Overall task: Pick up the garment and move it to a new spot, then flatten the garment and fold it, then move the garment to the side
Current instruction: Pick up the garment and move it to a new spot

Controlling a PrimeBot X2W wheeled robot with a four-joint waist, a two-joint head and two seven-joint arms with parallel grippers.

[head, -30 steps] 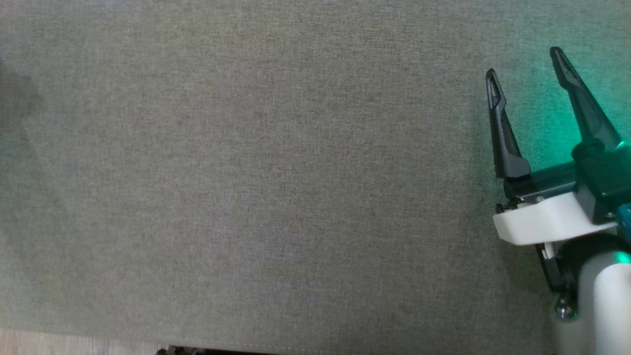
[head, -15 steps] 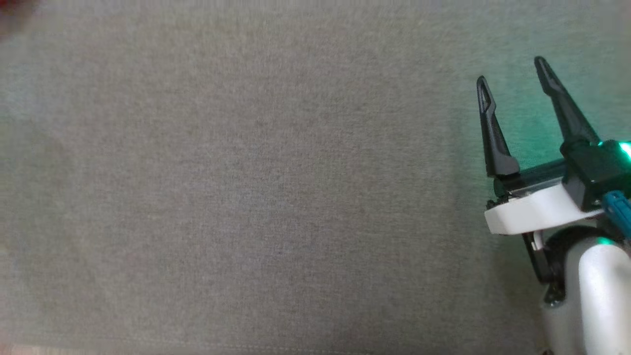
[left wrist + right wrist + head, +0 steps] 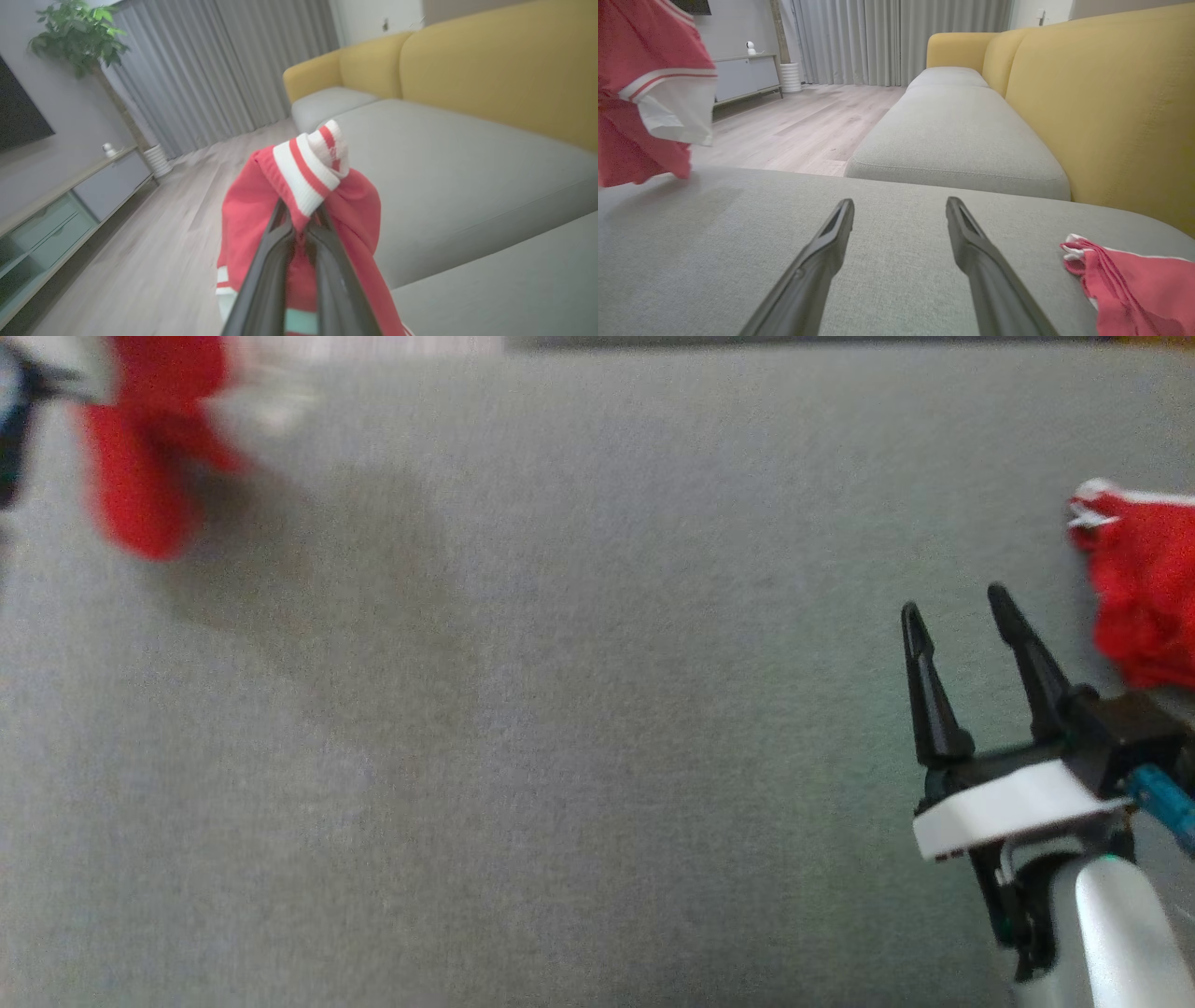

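- Since the earlier frames the head camera has shifted, and the red garment (image 3: 149, 457) has come into the upper left of the head view, blurred.
- Left gripper (image 3: 300, 212): jaws closed on the garment's striped white cuff, the rest hanging below them by the left edge of the sofa cushion (image 3: 597, 709).
- Right gripper (image 3: 953, 601): jaws wide apart, empty, well apart from the garment.
- Second red cloth (image 3: 1144, 597) lies just beside the right gripper.
- Judgement: bare cushion lies to the right of the hanging garment, and the left arm alone is placed to lay it there.
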